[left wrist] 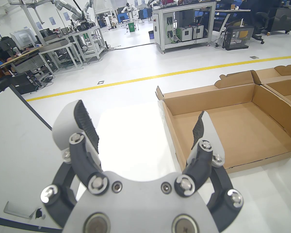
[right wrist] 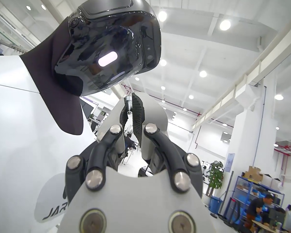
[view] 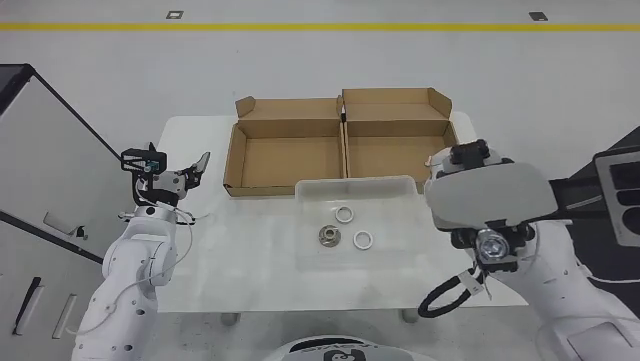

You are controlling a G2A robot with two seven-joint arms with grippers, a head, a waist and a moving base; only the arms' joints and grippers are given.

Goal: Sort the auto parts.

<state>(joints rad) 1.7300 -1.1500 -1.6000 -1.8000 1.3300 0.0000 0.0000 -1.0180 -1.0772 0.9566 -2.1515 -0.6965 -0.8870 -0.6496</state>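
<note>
Sorting looks barely begun: both boxes (view: 285, 156) empty, three parts (view: 326, 233) lying in tray (view: 310, 189), right gripper (right wrist: 130, 105) clamped on a threaded stud (right wrist: 128, 101) held aloft, left gripper (left wrist: 140, 120) wide open, empty.

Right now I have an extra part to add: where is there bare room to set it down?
Both cardboard boxes show bare floors: the left box and the right box. The table is bare along its near edge and between the left gripper and the left box. The clear tray is crowded: two white rings and a metal part.
</note>
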